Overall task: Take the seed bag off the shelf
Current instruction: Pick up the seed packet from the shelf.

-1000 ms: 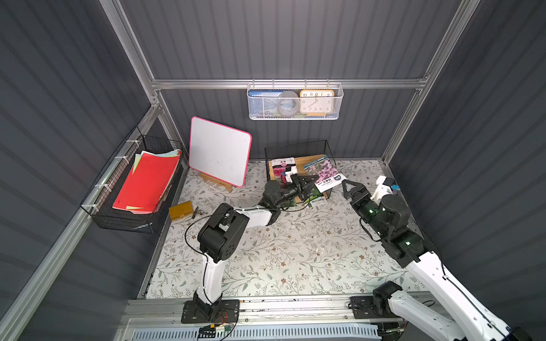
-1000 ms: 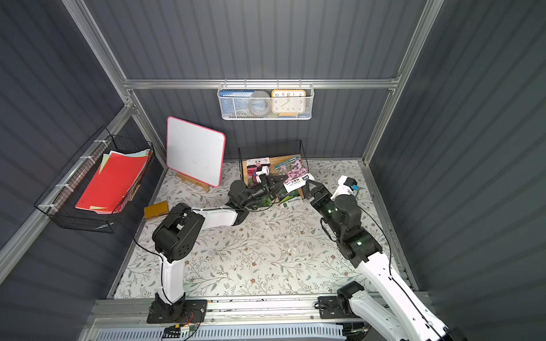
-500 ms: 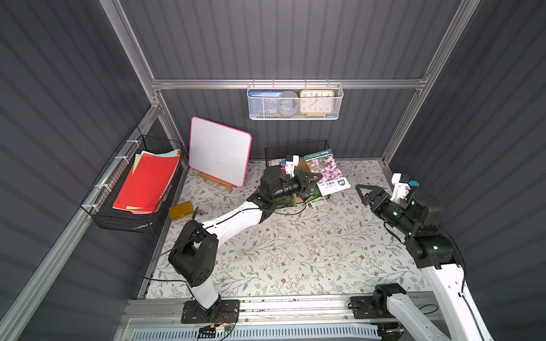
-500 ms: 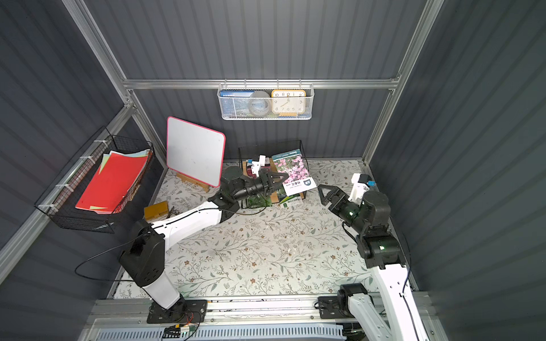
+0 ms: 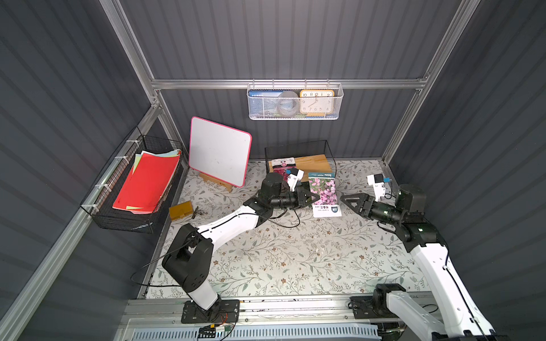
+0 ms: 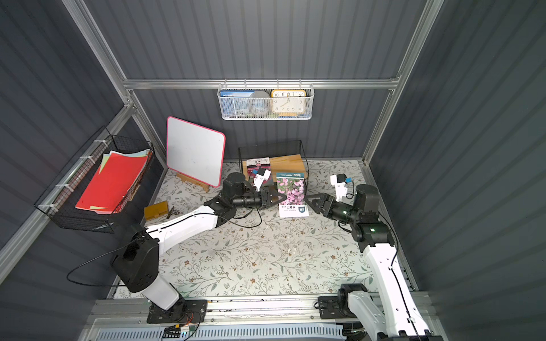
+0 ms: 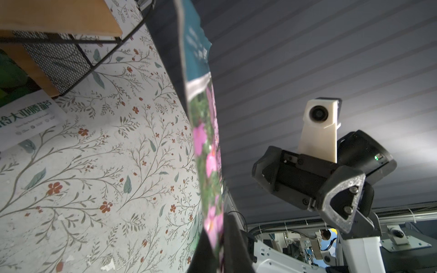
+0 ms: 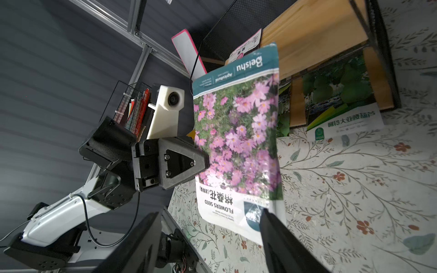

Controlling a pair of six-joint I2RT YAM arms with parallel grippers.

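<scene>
The right gripper point(image 5: 346, 200) hovers, jaws spread, beside the seed bag point(image 5: 324, 192), which is pinched by its edge between the jaws of the left gripper point(image 5: 315, 197) above the counter point(image 5: 295, 251), just in front of the shelf point(image 5: 313, 161). Such a thin grip could let the floppy bag slip or twist.

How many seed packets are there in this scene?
4: a flower bag held by the left gripper, a pink packet on the shelf's top board, and two green ones poking out beneath that board. Others may be hidden underneath.
</scene>
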